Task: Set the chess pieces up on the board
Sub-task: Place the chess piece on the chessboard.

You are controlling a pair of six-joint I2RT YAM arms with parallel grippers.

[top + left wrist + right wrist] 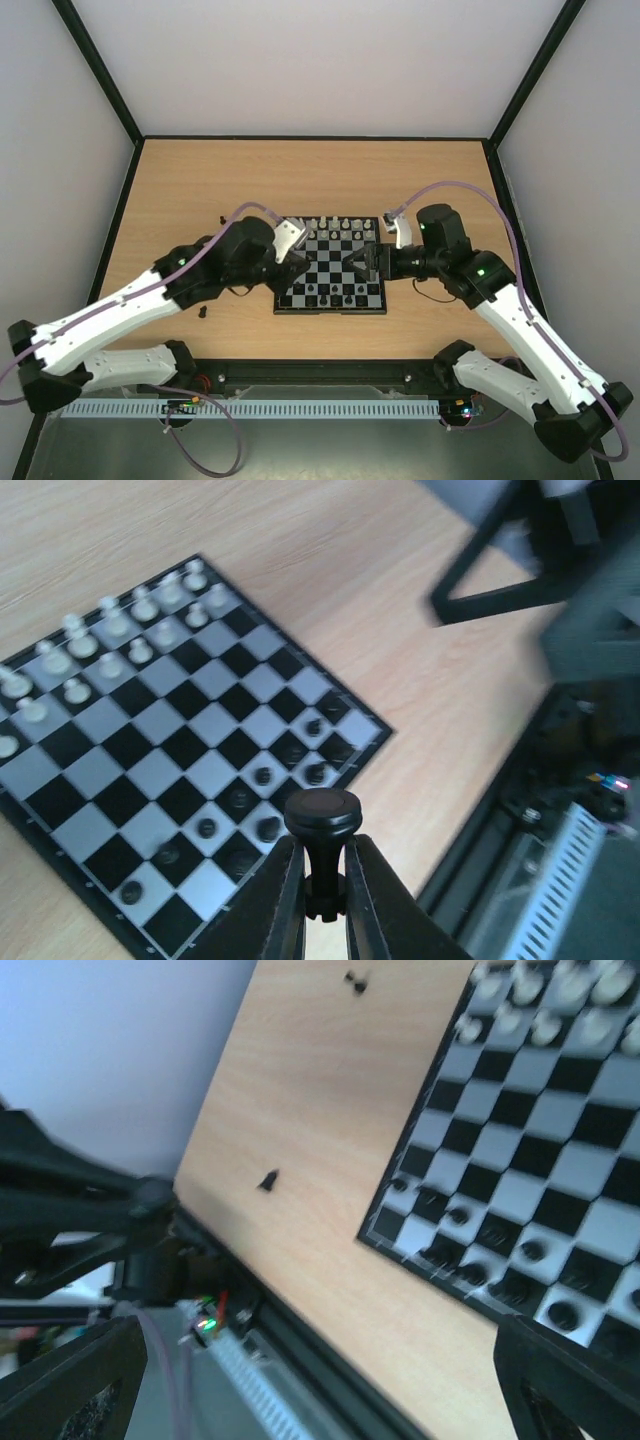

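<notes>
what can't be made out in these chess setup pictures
- Left wrist view: what kind the black piece in the left gripper is; the fingers cover its body.
- Top view: what kinds the black pieces on the board are; too small.
- Right wrist view: what the loose piece on the table is; small and blurred.

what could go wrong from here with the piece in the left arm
1. The left fingers pinch the black piece only by its thin stem; it may twist or slip.
2. The placed black pieces stand close together on the board, so the fingers might topple neighbours.
3. The right fingers hover open over the board, near the left fingers; the two might collide.
</notes>
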